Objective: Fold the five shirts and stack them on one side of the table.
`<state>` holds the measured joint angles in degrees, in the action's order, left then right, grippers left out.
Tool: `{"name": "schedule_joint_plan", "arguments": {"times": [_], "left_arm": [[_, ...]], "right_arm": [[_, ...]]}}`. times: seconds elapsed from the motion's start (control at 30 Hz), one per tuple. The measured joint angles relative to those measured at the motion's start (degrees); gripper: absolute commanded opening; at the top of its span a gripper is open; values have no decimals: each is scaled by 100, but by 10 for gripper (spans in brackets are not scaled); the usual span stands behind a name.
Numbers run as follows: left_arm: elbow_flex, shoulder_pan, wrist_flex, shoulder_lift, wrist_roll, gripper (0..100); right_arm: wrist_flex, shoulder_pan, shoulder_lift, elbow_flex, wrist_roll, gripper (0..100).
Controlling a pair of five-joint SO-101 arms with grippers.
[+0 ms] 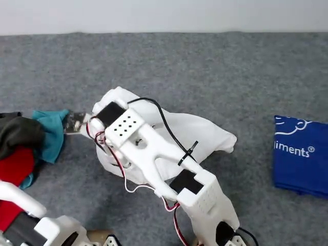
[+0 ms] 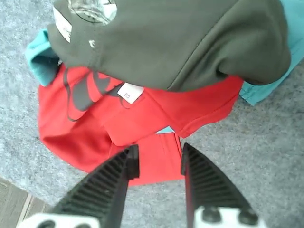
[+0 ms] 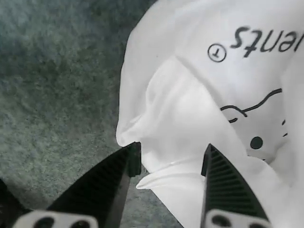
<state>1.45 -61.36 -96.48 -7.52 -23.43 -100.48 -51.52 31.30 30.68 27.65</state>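
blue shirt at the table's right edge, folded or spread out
Folded. The blue shirt lies as a compact, flat rectangle with straight edges, no sleeves showing.

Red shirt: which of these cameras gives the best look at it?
The left wrist view: the red shirt lies broad and close there, partly under a dark shirt. The high view catches the red shirt just partly, at its left edge. The right wrist view faces the white shirt.

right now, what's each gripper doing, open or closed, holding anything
Left gripper: open, holding nothing, above the red shirt.
Right gripper: open, jaws either side of a fold of the white shirt, not shut on it.
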Motion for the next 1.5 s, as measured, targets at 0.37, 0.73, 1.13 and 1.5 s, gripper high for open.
{"name": "schedule_joint_plan", "arguments": {"times": [0.37,0.73,1.13,1.5], "left_arm": [[-352,0,149,0,0,150],[-352,0,246,0,-18,150],[-352,0,299,0,-18,150],[-352,88,299,0,-18,149]], "right_arm": [[-9,-475,132,-26,-9,215],[-9,-554,475,-26,-9,215],[-9,-299,1116,255,-18,54],[-9,79,1160,598,105,12]]}}
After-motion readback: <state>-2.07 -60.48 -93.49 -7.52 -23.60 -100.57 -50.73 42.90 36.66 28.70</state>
